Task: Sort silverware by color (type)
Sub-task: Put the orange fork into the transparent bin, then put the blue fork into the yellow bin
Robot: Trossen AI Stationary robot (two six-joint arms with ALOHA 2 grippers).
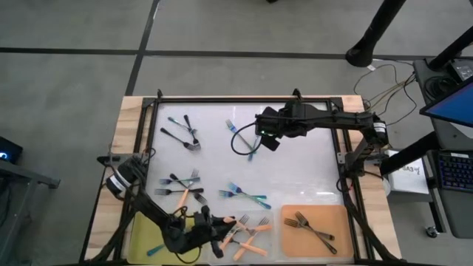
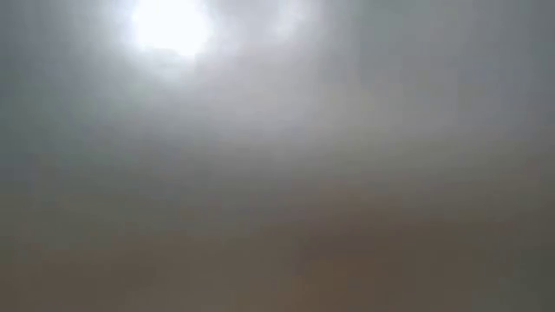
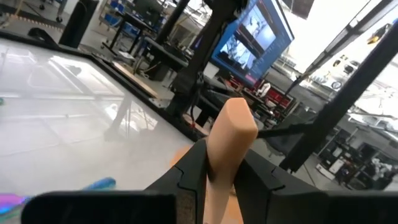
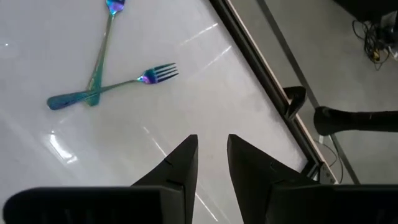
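Three kinds of fork lay on the white table (image 1: 295, 177). At the near left corner a yellow mat (image 1: 144, 235) carried one teal fork (image 1: 156, 249), and the left gripper (image 3: 219, 163) hung at its inner edge, clamped on the handle of an orange fork (image 3: 227, 149) that stood up between its fingers. More orange forks (image 1: 250, 235) lay crossed just beside it along the near edge. Dark forks (image 1: 181, 138) sat toward the far left, and a mixed cluster (image 1: 181, 186) of dark and orange lay mid-left. A teal pair (image 1: 244, 195) rested near the middle. Farther right, the right gripper (image 4: 212, 155) hovered over the far middle of the table, its fingers narrow and holding nothing, with two crossed teal forks (image 4: 106, 84) ahead of it. At the near right corner an orange mat (image 1: 292, 238) carried two dark forks (image 1: 314, 229).

These forks looked light, stiff and thin, probably slick on the glossy top; a pinch across the mid-handle seemed safest, and crossed ones might drag a neighbour. The low view showed only haze. No writing could be read.
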